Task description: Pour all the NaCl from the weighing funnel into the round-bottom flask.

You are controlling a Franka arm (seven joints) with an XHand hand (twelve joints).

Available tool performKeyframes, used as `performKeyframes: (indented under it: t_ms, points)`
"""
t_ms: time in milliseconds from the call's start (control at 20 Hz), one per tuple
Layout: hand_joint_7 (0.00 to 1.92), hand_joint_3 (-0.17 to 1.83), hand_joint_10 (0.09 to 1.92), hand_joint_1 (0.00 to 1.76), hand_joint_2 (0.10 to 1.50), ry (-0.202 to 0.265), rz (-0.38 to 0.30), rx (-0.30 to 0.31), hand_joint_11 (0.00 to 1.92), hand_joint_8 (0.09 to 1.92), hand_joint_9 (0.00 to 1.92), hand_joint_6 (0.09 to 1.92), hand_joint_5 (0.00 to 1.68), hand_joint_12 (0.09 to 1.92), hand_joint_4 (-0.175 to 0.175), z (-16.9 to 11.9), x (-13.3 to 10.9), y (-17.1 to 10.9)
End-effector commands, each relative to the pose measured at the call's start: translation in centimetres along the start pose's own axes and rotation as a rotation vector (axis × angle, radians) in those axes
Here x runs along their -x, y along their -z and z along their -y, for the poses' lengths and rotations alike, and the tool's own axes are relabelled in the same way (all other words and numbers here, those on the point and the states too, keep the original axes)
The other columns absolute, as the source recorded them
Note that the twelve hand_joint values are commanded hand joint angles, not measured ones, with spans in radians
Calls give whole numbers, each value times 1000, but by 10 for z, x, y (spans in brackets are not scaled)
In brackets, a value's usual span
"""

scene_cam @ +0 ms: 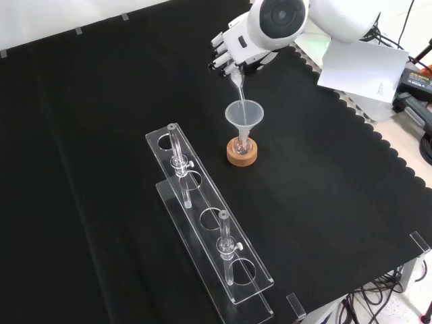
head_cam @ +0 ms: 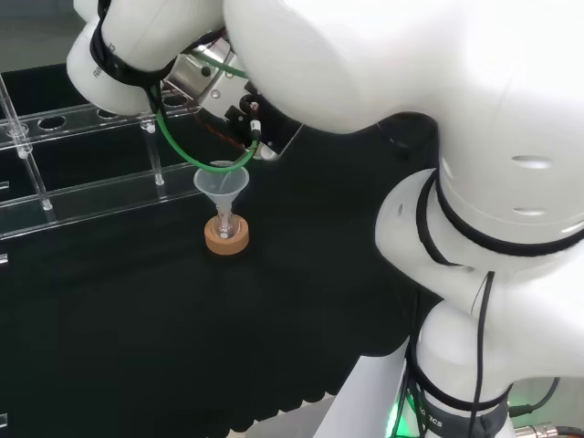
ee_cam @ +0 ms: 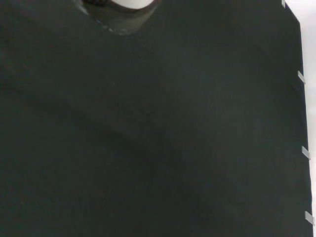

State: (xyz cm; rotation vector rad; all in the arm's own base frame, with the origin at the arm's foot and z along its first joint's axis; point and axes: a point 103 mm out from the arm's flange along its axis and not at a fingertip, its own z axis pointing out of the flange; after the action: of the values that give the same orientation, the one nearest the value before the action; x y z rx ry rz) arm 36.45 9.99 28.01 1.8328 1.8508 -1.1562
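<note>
In the front view, the hand [scene_cam: 233, 48] is seen with fingers curled round the weighing funnel [scene_cam: 237, 84]. The funnel's long axis slopes down toward the cone funnel [scene_cam: 243, 116], seated in the flask [scene_cam: 242, 144] on its cork ring [scene_cam: 242, 155], directly below the hand.

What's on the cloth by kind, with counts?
Cork stand: 1
Flask on it: 1
Funnel in the flask: 1
Weighing funnel in the hand, spout over the funnel: 1
Clear rack: 1
Glass stopcock tubes in the rack: 2
Total: 7
</note>
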Motion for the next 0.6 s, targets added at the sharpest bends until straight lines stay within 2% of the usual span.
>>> performKeyframes:
  t_ms: [50, 600]
  points:
    - [578, -175, 184, 1142, 1022, 25, 37, 29, 929, 669, 1035, 147, 1478, 930, 175, -1, -16, 6]
    - [569, -175, 182, 1142, 1022, 30, 106, 43, 928, 670, 1029, 149, 1478, 930, 175, 1, -21, 12]
